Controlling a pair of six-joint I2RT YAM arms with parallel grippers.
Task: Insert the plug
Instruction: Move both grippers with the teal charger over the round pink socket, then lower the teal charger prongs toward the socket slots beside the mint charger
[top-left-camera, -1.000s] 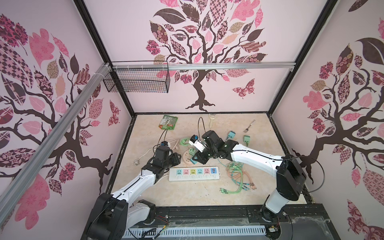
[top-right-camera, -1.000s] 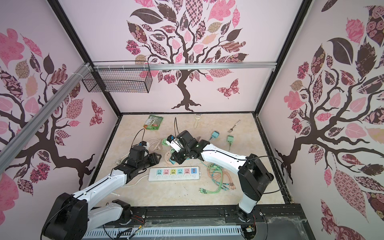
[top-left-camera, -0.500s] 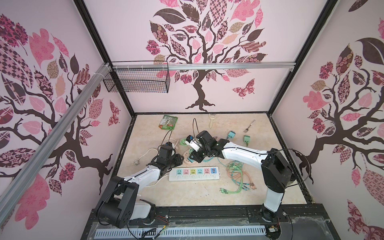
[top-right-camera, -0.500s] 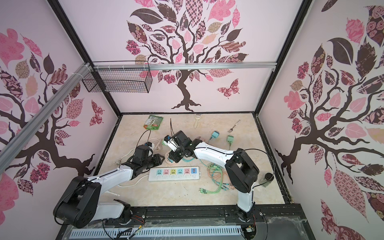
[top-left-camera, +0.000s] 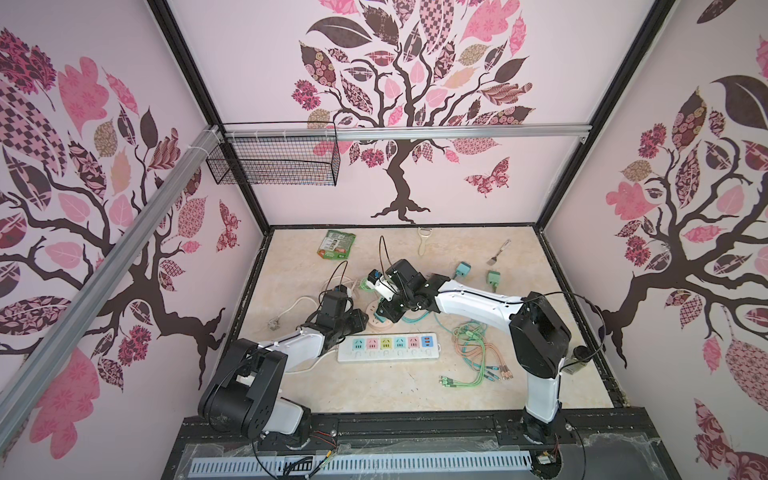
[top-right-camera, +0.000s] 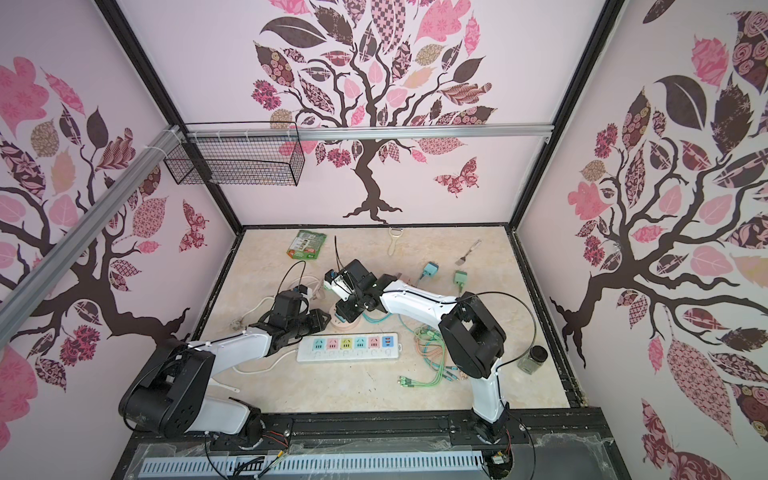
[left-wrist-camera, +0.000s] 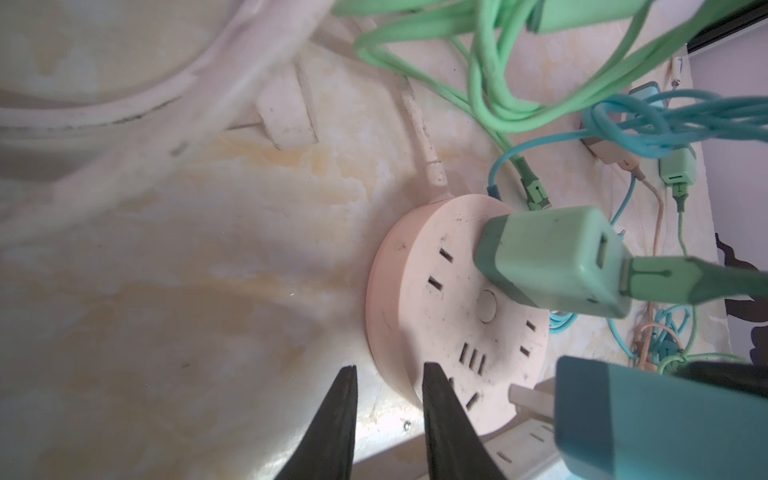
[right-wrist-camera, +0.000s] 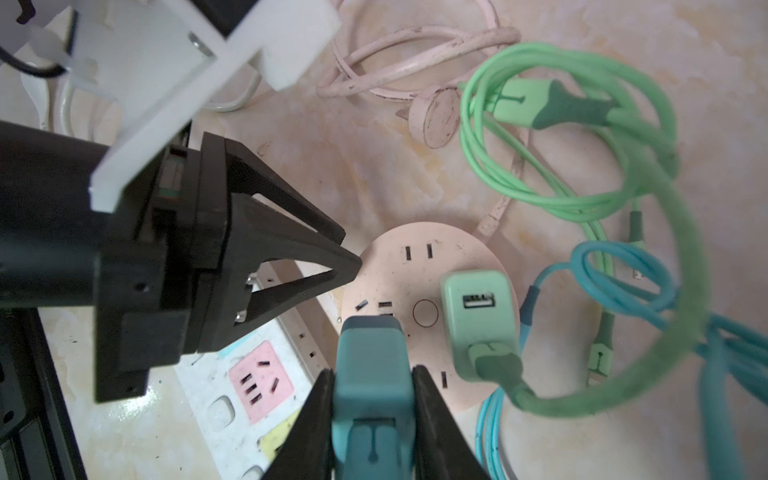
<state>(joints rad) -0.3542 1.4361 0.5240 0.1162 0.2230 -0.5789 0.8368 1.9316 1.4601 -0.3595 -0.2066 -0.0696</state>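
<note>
The blue-green plug (right-wrist-camera: 374, 353) is up in the air just over the edge of the round pink socket (right-wrist-camera: 415, 266), right by a pair of its little holes. The right claw (right-wrist-camera: 372, 370) is squeezed tight on the plug, with one black finger on each side. In the left wrist view the plug (left-wrist-camera: 656, 415) shows bare pins (left-wrist-camera: 530, 397) sticking out toward the socket (left-wrist-camera: 428, 316), so it is not pushed in. A light green plug (right-wrist-camera: 478, 320) already sits in the same socket, beside the round button (right-wrist-camera: 424, 312) in the middle. A green cable (right-wrist-camera: 690, 249) loops away from it. The left claw (left-wrist-camera: 390, 370) is low at the socket's rim. Its two fingers are a little apart with nothing between them, and one fingertip lies over the pink edge. I cannot tell if it touches. A long white power strip (top-left-camera: 388, 349) with colored squares lies just beside the socket, toward the robot. A blue cable (right-wrist-camera: 615, 282) and a pale pink cord (right-wrist-camera: 415, 45) curl on the table (top-left-camera: 374, 390) nearby. Farther back lie a green packet (top-left-camera: 336, 245), a peeler (top-left-camera: 423, 243) and a spare plug (top-left-camera: 461, 270). A bunch of loose cables (top-left-camera: 473, 353) lies to the right of the strip.
</note>
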